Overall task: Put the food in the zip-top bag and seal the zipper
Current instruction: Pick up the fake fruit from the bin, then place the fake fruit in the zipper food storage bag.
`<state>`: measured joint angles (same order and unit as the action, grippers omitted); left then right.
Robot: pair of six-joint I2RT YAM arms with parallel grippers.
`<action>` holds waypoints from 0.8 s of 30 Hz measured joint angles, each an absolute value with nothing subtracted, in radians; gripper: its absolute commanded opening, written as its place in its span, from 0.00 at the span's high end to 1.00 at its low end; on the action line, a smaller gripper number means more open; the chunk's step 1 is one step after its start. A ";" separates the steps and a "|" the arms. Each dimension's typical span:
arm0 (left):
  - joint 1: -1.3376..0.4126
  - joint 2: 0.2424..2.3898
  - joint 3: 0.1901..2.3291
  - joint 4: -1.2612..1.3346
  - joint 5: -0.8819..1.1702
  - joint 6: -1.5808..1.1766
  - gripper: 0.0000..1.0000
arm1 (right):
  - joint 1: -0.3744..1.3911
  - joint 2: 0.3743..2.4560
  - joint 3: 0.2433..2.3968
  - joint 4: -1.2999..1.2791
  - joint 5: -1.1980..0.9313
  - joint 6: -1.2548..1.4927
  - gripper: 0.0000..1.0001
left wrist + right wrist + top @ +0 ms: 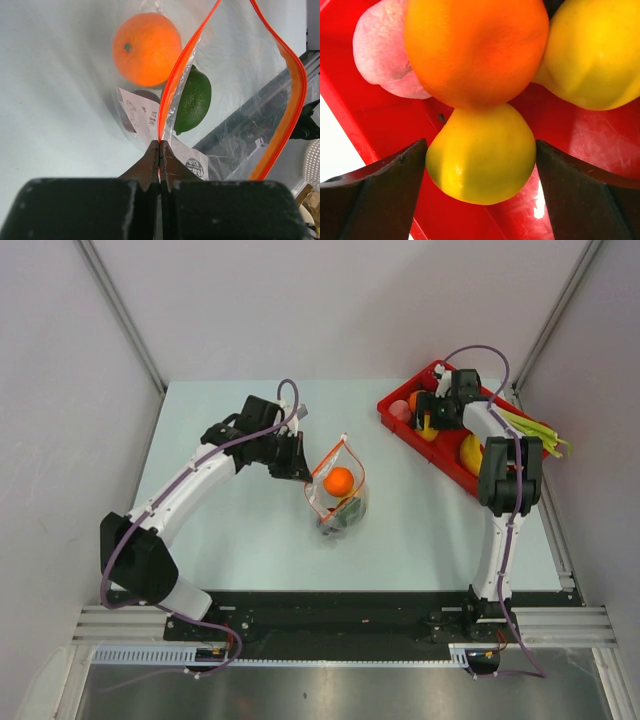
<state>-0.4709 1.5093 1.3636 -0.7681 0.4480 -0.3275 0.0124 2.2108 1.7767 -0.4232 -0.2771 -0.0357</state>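
Black fingers of the left gripper point(159, 150) are clenched on the zipper point(180, 75), pinching one side of the strip partway along and holding the bag point(240, 125) up with its mouth gaping in a wide loop. Inside the bag lie an orange point(146, 48), a green fruit point(194, 100) just beside it, and a purple fruit point(131, 119) partly hidden behind a printed label point(142, 112). From above, the bag sits at the middle of the table point(240, 540), to the right of that gripper. At the far right, the right gripper point(481, 145) is down in the red tray point(380, 125), its jaws spread to either side of a yellow fruit point(480, 155) that rests on the tray floor; the pads are right at its flanks, though contact cannot be told. Touching that fruit on the far side is a second orange point(475, 45), with a pink fruit point(380, 50) to its left and a second yellow fruit point(595, 50) to its right.
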 measured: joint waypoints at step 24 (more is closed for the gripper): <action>-0.471 1.514 1.388 -0.773 0.453 -0.322 1.00 | 0.334 1.397 1.626 -0.413 -0.673 -0.082 0.49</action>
